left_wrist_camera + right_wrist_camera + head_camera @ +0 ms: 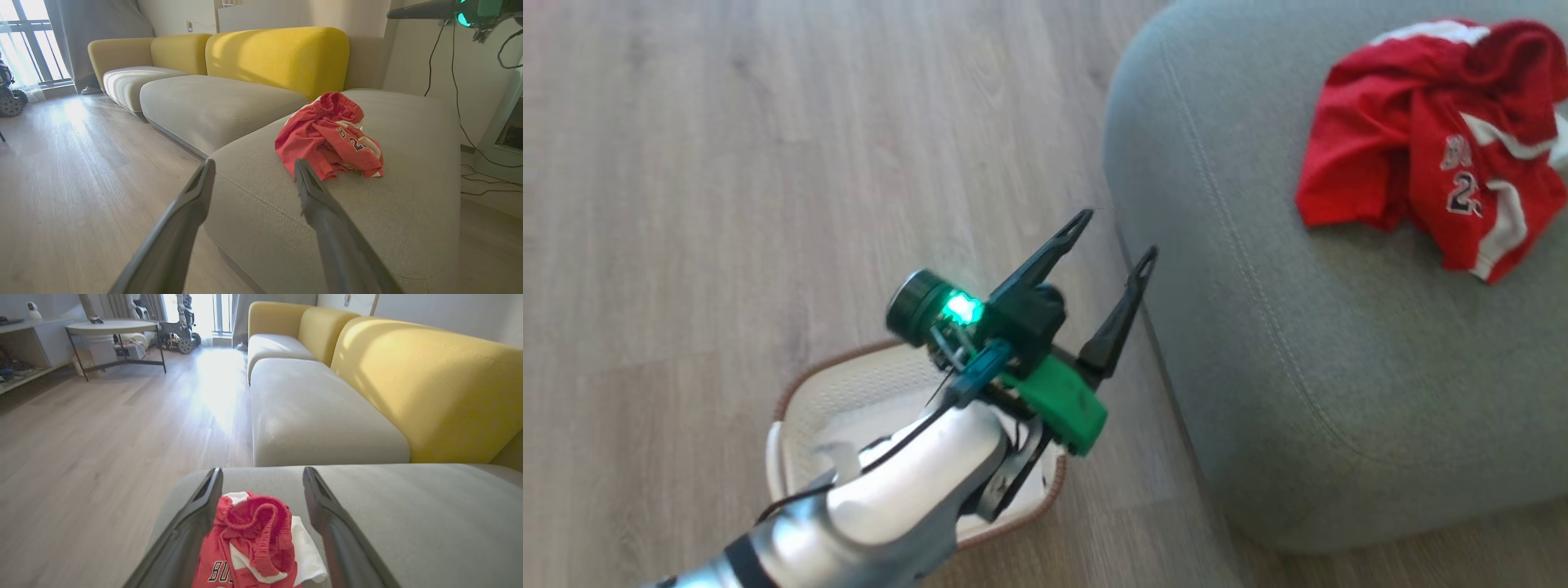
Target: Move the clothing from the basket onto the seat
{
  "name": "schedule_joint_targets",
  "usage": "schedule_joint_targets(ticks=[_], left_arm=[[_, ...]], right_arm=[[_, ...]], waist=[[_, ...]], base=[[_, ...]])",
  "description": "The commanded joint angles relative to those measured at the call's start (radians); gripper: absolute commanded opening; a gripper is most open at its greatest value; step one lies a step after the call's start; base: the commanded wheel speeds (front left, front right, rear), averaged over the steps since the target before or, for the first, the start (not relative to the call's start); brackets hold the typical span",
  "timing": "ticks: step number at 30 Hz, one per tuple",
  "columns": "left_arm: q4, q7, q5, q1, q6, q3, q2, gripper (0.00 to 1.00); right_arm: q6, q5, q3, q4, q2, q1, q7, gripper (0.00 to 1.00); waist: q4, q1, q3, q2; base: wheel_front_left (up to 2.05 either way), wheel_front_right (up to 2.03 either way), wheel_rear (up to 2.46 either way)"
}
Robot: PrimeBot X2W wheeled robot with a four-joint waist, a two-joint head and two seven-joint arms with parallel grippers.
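Observation:
The clothing (1405, 147) is a crumpled red heap with white panels and dark lettering, lying on the grey seat (1298, 367) near its far right. My left gripper (1116, 235) is open and holds nothing. It hovers over the basket (792, 392), fingers pointing at the seat's edge. My pale forearm hides much of the basket, and the part of its white inside that shows is bare. From the left wrist, the clothing (327, 134) lies ahead on the seat (408, 204). My right gripper (262, 471) stands open higher up and short of the clothing (253, 539), its fingers not around it.
Further grey cushions (310, 412) with yellow backrests (429, 384) run on beyond the seat. Wooden floor (768, 163) lies left of the seat. A round table (112, 326) and shelving stand far off. Cables (486, 183) trail on the floor by the wall.

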Motion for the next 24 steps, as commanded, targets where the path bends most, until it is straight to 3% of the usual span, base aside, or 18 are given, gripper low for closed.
schedule_joint_targets(ticks=[1, 10, 15, 19, 24], left_arm=[[-0.041, -0.009, -0.009, -0.013, -0.002, 0.045, 0.027, 1.00], [-0.120, -0.009, -0.045, 0.064, -0.109, 0.013, 0.103, 1.00], [-0.150, -0.009, -0.059, 0.082, -0.146, 0.004, 0.127, 1.00], [-0.165, -0.009, -0.060, 0.102, -0.138, 0.018, 0.142, 1.00], [-0.191, -0.009, -0.050, 0.147, -0.081, 0.077, 0.164, 1.00]], right_arm=[[0.000, 0.010, -0.014, -0.018, -0.051, 0.046, -0.029, 1.00], [0.000, 0.042, -0.068, -0.130, -0.099, 0.196, -0.096, 1.00], [0.000, 0.006, -0.188, -0.188, -0.087, 0.292, -0.098, 1.00], [0.000, -0.055, -0.340, -0.233, -0.048, 0.407, -0.098, 1.00], [0.000, -0.201, -0.584, -0.280, 0.054, 0.603, -0.098, 1.00]], waist=[[0.032, 0.0000, -0.031, -0.0001], [0.116, 0.0000, -0.094, -0.0001], [0.160, 0.0000, -0.110, -0.0001], [0.196, 0.0000, -0.123, -0.0001], [0.234, 0.0000, -0.141, -0.0001]], base=[[0.00, 0.00, 0.00], [0.00, 0.00, 0.00], [0.00, 0.00, 0.00], [0.00, 0.00, 0.00], [0.00, 0.00, 0.00]])
